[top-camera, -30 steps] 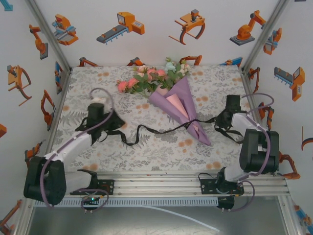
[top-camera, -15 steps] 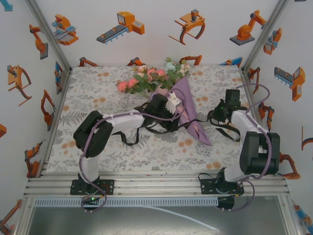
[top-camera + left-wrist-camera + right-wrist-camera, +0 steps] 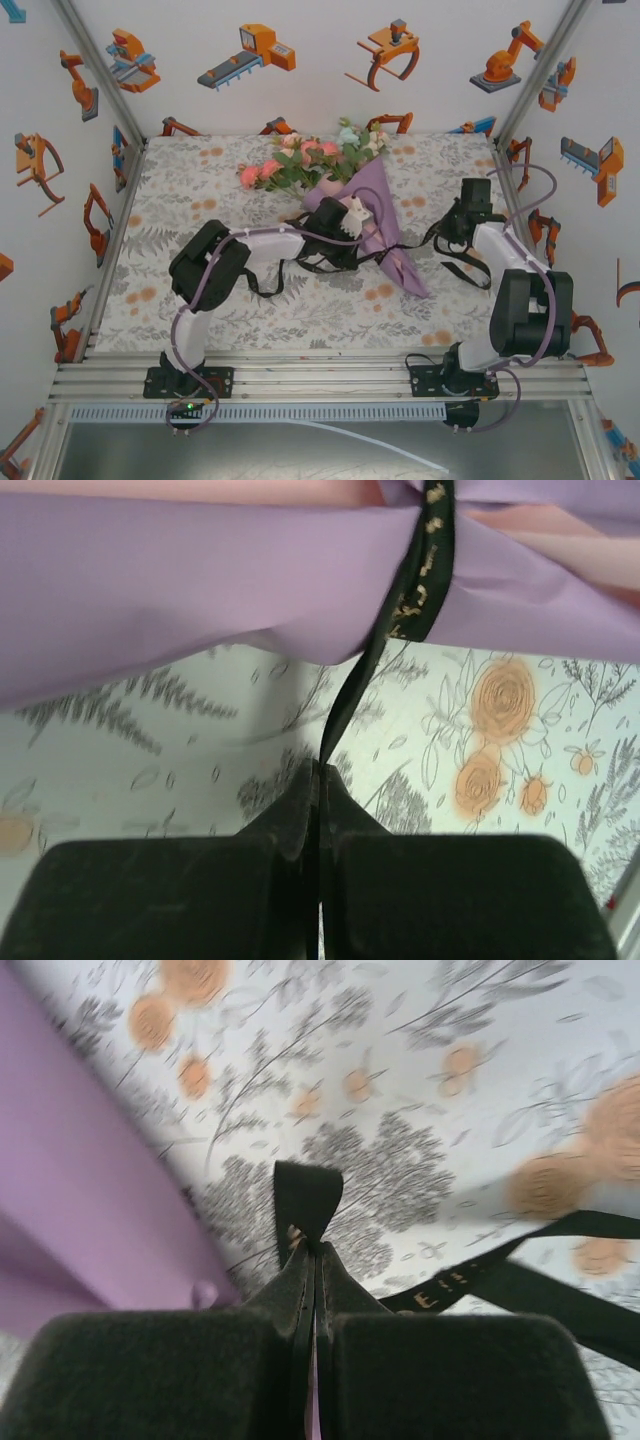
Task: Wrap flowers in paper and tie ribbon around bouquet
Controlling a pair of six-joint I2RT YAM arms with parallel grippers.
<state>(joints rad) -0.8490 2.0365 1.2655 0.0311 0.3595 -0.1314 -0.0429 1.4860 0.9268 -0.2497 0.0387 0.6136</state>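
In the top view my left gripper (image 3: 358, 222) sits at centre frame, right against the left flank of the bouquet (image 3: 378, 205). The bouquet lies on the table (image 3: 200, 170) with the flowers (image 3: 305, 160) toward the upper middle and the cone's tip pointing to the lower right. In my left wrist view the fingers (image 3: 290, 820) are pressed together on the ribbon (image 3: 418, 590). The strip runs up taut from my fingertips to a band already round the paper (image 3: 180, 580), which dents there.

At the right of the top view my right gripper (image 3: 448, 238) sits just off the cone's other flank. My right wrist view shows it pinching the ribbon (image 3: 308, 1198) too, with a short loop poking out past the tips and a slack length trailing to the lower right (the purple paper (image 3: 80, 1170) is at the frame's left).

I judge the step to be cinching the band before a knot. To do it well I should draw both ends apart evenly and low along the table, so the cone neither rolls nor slides toward the stronger pull. I should stop once the paper gathers snugly, since thin paper may crease or tear under a hard tug. The right pinch looks short, so it may slip.
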